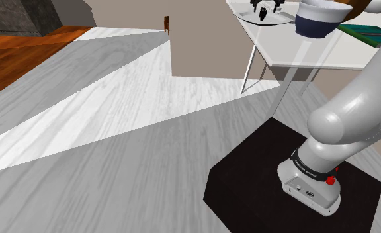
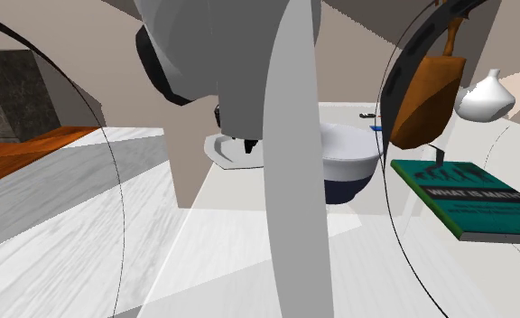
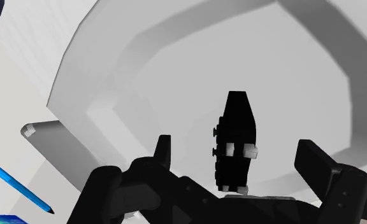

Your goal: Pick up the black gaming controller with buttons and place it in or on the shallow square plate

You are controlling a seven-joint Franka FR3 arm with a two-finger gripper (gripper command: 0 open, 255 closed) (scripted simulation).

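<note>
The gripper (image 3: 234, 144) hangs with its fingers wide apart, touching nothing. Between them, clear of both, the black gaming controller (image 3: 237, 121) sits inside the shallow pale plate (image 3: 112, 70), on its flat floor. It looks like a rigid, light shell, probably smooth and a little slippery. The safest hold seems to be across its narrow middle, pads on the flat flanks and away from the buttons. It shows as a slim black block with small studs down one edge and pale grey patches towards the hand. A blue pen (image 3: 20, 188) lies beside the plate.
</note>
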